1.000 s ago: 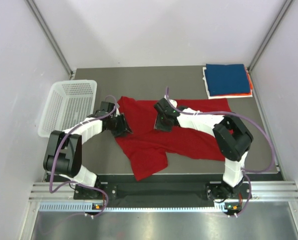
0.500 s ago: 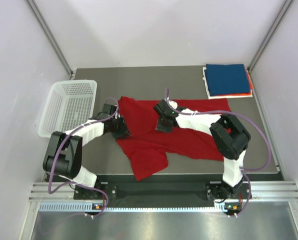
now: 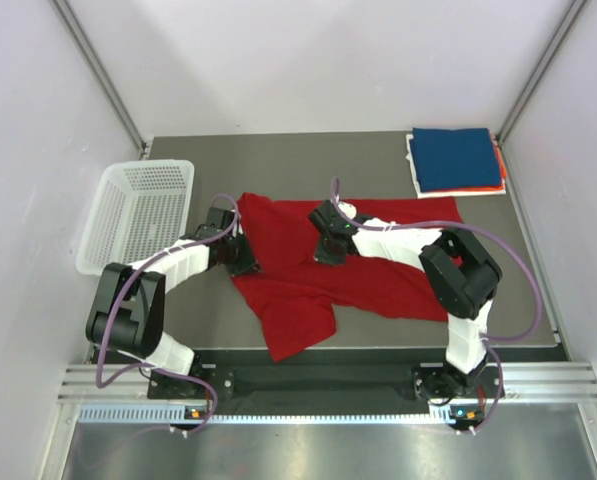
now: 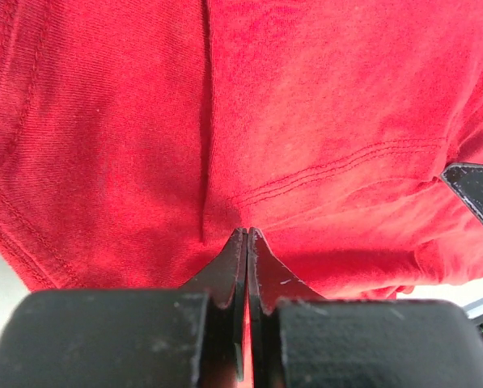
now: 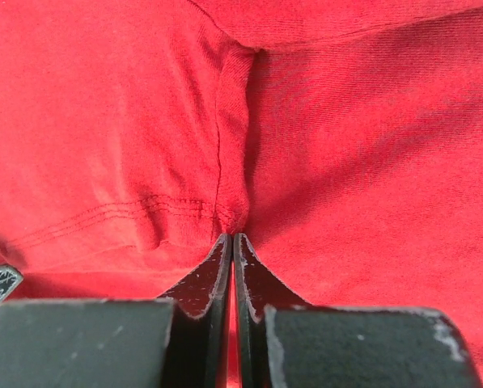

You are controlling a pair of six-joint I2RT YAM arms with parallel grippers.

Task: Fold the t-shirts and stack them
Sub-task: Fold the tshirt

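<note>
- A grey table (image 3: 318,160) fills the middle of the top view, closed in by pale walls (image 3: 308,60); a metal rail (image 3: 548,378) runs along the bottom edge.
- A white mesh basket (image 3: 138,210) sits at the table's left edge, partly overhanging it.
- The red shirt (image 3: 308,285) lies spread and rumpled at the centre.
- A folded blue shirt (image 3: 458,158) lies in the upper right corner. Beneath it only thin edges of an orange shirt (image 3: 500,172) and a white shirt (image 3: 414,172) show.
- The left gripper (image 4: 247,234) is shut just over the red shirt near its left edge.
- The right gripper (image 5: 231,238) is clamped on a red pleat, at the upper middle.
- From above, both sets of fingertips are hidden under the wrists.
- Red cloth fills nearly all of both wrist views.
</note>
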